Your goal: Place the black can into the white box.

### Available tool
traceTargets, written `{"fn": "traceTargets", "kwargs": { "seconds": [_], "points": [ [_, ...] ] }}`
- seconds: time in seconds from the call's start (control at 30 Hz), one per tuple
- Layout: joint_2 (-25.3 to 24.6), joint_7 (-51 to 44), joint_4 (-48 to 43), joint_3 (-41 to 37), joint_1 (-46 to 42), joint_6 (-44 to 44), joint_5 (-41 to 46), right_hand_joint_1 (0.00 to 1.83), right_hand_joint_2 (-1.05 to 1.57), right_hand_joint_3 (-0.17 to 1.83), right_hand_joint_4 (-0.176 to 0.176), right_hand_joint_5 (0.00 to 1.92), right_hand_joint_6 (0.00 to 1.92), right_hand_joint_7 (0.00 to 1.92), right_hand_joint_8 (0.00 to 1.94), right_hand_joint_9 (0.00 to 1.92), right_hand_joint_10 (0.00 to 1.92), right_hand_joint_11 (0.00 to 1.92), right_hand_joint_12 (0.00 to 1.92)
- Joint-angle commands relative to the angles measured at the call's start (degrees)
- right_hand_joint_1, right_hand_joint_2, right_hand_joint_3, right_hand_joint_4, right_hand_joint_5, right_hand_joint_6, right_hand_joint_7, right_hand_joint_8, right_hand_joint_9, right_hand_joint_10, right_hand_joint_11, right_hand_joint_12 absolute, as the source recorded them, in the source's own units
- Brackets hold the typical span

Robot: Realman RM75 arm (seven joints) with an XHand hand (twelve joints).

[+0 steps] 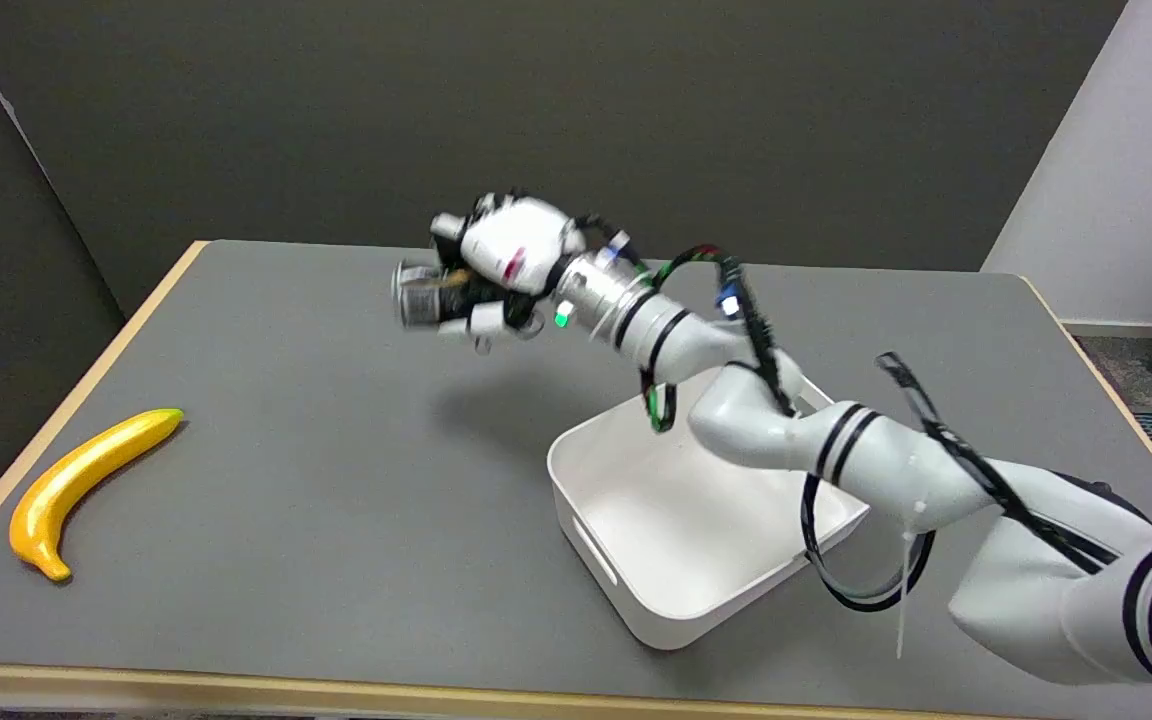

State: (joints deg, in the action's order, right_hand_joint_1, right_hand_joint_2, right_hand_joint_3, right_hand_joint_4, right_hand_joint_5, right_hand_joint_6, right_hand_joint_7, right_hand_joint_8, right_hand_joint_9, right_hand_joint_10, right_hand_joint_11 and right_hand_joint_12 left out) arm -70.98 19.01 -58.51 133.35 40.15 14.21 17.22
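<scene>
While fingers (pixel 461 320) grip one can (pixel 421 295), one box (pixel 576 480) and one banana (pixel 86 480) rest on the counter

A yellow banana (pixel 86 487) with a green tip lies near the left edge of the grey counter (pixel 316 500), which has a light wooden rim. Dark panels stand behind; a pale wall rises at the right

Your black can (pixel 423 293) lies sideways in the air above centre frame, gripped by the right hand (pixel 496 265); the open white box (pixel 676 520) sits lower right, empty
</scene>
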Motion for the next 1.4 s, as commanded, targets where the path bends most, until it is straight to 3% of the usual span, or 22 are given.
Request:
{"fn": "traceTargets", "kwargs": {
  "seconds": [0.03, 0.2, 0.27, 0.33, 0.6, 0.77, 1.0, 1.4],
  "points": [
    [9.26, -11.41, -32.86, -34.06, -24.23, 10.35, 18.47, 1.18, 1.16, 0.24, -0.155, 0.53, 1.66, 0.87, 1.26, 0.67, 1.22, 0.38, 1.43],
    [12.57, -24.54, -41.0, -36.21, -38.09, 20.74, 22.02, 1.18, 1.11, 0.32, -0.145, 0.55, 1.63, 0.88, 1.26, 0.68, 1.25, 0.43, 1.47],
    [13.52, -28.32, -42.63, -35.3, -42.1, 25.76, 24.56, 1.17, 1.17, 0.2, -0.128, 0.55, 1.61, 0.87, 1.27, 0.73, 1.15, 0.5, 1.33],
    [14.47, -29.49, -43.92, -34.43, -46.51, 31.57, 26.49, 1.18, 1.14, 0.26, -0.124, 0.56, 1.59, 0.88, 1.27, 0.74, 1.21, 0.52, 1.43],
    [16.46, -29.49, -40.51, -29.88, -56.28, 48.4, 26.82, 1.17, 1.13, 0.26, -0.102, 0.58, 1.58, 0.87, 1.29, 0.75, 1.22, 0.54, 1.46],
    [16.54, -29.46, -35.28, -26.6, -58.64, 58.79, 27.15, 1.18, 1.07, 0.37, -0.095, 0.6, 1.57, 0.88, 1.29, 0.73, 1.29, 0.52, 1.53],
    [17.55, -29.09, -26.71, -18.11, -59.63, 70.99, 32.7, 1.18, 1.11, 0.31, -0.091, 0.6, 1.56, 0.88, 1.3, 0.76, 1.24, 0.56, 1.5],
    [16.3, -28.85, -13.91, -6.55, -54.13, 70.55, 47.36, 1.17, 1.1, 0.31, -0.082, 0.6, 1.56, 0.88, 1.29, 0.76, 1.24, 0.56, 1.51]
  ]
}}
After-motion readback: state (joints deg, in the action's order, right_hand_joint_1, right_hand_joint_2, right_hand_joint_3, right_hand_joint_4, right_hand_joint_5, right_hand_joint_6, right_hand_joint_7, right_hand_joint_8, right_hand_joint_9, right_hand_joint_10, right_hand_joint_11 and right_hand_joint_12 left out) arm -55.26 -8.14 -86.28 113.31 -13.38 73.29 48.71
